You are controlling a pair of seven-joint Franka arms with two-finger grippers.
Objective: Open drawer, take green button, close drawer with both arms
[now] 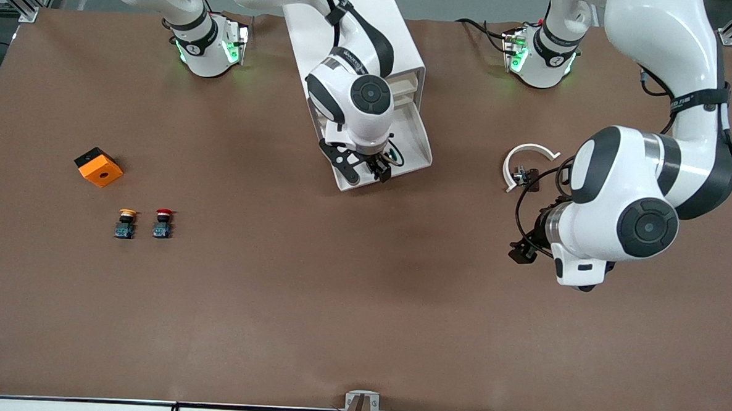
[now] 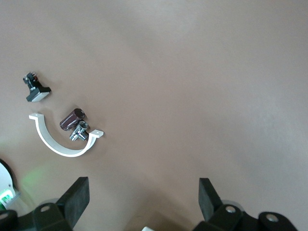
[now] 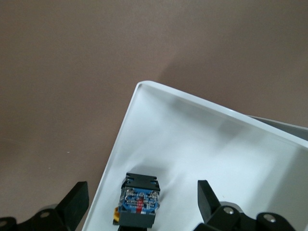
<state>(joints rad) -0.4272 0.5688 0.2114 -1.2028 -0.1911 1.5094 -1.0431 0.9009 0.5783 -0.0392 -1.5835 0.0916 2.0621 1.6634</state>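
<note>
The white cabinet (image 1: 411,54) stands at the table's robot end, mostly hidden by the right arm. One drawer (image 1: 419,143) is pulled out toward the front camera. In it lies a button (image 3: 139,199) with a blue-grey block base; a bit of its green cap shows in the front view (image 1: 395,153). My right gripper (image 1: 374,166) hangs open just over the drawer's end, its fingers astride the button without touching it (image 3: 142,186). My left gripper (image 1: 523,249) is open and empty over bare table toward the left arm's end (image 2: 143,182).
A white curved clip (image 1: 527,154) with a small dark part (image 1: 530,175) lies beside the left arm. An orange block (image 1: 99,167), a yellow-capped button (image 1: 126,223) and a red-capped button (image 1: 162,223) sit toward the right arm's end.
</note>
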